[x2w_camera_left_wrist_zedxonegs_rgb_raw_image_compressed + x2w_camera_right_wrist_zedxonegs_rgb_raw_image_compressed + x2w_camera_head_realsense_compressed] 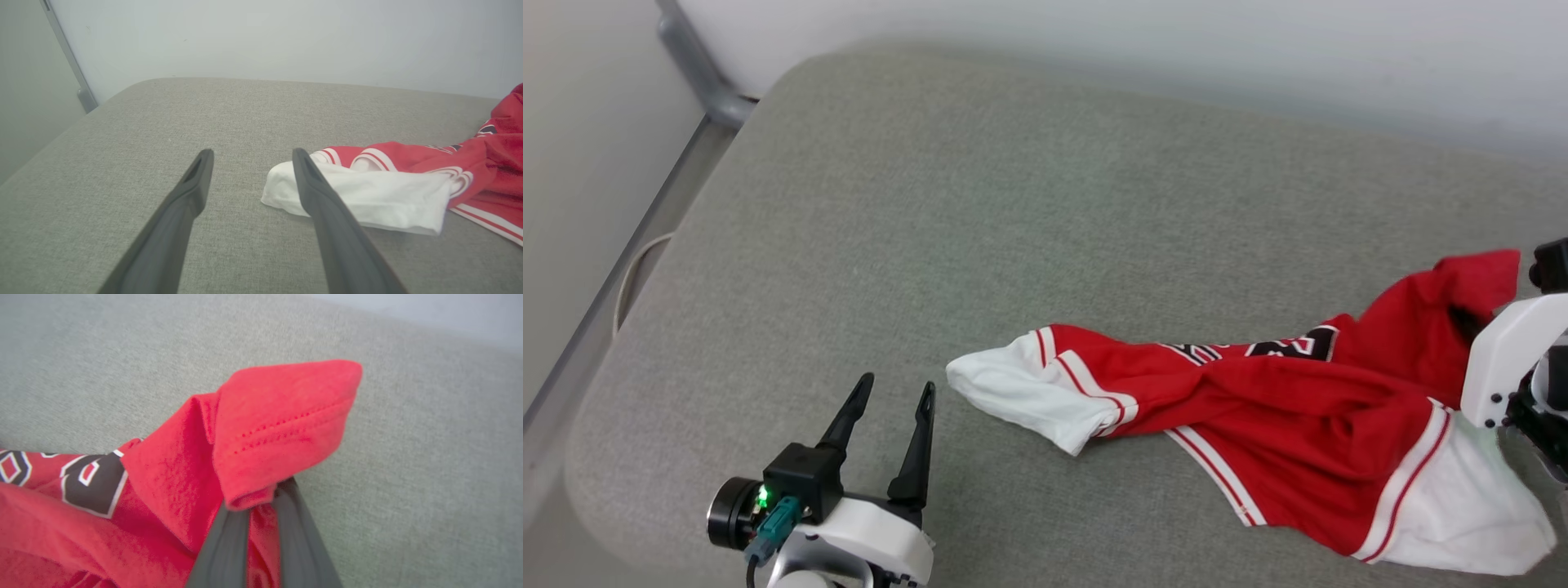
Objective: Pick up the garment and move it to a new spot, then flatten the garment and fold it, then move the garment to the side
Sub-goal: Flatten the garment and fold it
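Right gripper is clamping the shirt by its right hem, beginning pickup; left gripper is hovering spread; lift looks next.

We can read no whole word or number anywhere. The one printed mark is on the garment, on its red front at the right of the scene. It is black lettering with a white outline, caught in the folds so that only broken pieces show. The right wrist view gives us a blocky character with a white-edged hole, and at the left edge part of a second character with a diamond-shaped hole. We cannot tell which letters or digits they are.
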Available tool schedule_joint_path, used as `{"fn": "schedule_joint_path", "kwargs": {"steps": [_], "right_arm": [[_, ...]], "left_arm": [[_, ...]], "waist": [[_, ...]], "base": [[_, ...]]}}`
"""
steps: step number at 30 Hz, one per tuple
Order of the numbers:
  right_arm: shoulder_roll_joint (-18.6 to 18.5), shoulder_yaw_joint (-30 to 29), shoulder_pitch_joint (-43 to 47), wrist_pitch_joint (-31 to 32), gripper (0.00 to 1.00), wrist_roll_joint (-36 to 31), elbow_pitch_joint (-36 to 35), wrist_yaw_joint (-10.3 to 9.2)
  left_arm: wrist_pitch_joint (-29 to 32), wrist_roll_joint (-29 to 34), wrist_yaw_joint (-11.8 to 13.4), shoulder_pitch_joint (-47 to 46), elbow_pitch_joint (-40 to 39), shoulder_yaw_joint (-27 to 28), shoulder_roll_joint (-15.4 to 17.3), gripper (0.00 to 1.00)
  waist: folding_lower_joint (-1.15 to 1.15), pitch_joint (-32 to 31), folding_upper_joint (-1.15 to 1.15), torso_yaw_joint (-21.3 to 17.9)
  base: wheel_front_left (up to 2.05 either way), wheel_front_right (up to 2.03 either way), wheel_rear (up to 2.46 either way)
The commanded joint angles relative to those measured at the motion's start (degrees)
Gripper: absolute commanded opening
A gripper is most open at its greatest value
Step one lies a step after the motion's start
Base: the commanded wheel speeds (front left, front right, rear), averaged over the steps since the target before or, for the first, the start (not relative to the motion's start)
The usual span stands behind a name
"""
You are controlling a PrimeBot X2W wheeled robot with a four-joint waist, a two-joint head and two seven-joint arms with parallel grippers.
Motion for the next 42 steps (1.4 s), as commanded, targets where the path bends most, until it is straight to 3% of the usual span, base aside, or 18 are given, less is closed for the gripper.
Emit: {"fn": "schedule_joint_path", "kwargs": {"steps": [1, 8, 20, 25, 30, 35, 42], "right_arm": [[-0.13, 0.04, 0.20, -1.00, 0.00, 0.52, -1.75, -0.06], [-1.51, 1.79, -4.63, -0.85, 0.00, 1.06, -4.30, -0.06], [-2.20, 4.13, -22.33, -1.11, 0.00, -2.29, 4.15, -0.06], [-1.99, 4.97, -24.26, -2.53, 0.00, -3.61, 5.24, -0.06], [-2.32, 4.45, -15.81, 0.85, 0.00, -2.99, -0.72, -0.06], [-2.17, -0.49, 0.66, 7.98, 0.00, -1.14, -11.85, -0.06], [3.99, -9.00, 23.22, 14.83, 0.00, -0.13, -21.72, -0.06]], "left_arm": [[-0.15, 0.08, -0.10, 1.11, 0.01, 0.37, 0.10, 1.00], [-0.15, 0.27, -0.49, 3.24, 0.59, 0.74, 0.28, 1.00], [-0.15, -0.23, -0.16, 6.04, 0.79, 1.80, -0.56, 1.00], [-0.15, -0.33, 0.11, 7.35, 0.49, 2.72, -0.64, 1.00], [-0.14, -0.44, 0.48, 8.89, -0.09, 4.11, -0.67, 1.00], [-0.15, -0.19, 0.16, 9.28, -0.46, 4.91, -0.80, 1.00], [-0.15, 0.61, -0.79, 6.87, -0.21, 4.71, -1.05, 1.00]], "waist": [[0.00, -2.67, 0.00, -2.40], [0.00, -7.67, 0.00, -5.27], [0.00, -11.84, 0.00, -3.26], [0.00, -12.80, 0.00, -3.88], [0.00, -13.10, 0.00, -6.84], [0.00, -12.23, 0.00, -10.86], [0.00, -9.96, 0.00, -14.63]], "base": [[0.00, 0.00, 0.00], [0.00, 0.00, 0.00], [0.00, 0.00, 0.00], [0.00, 0.00, 0.00], [0.00, 0.00, 0.00], [0.00, 0.00, 0.00], [0.00, 0.00, 0.00]]}}
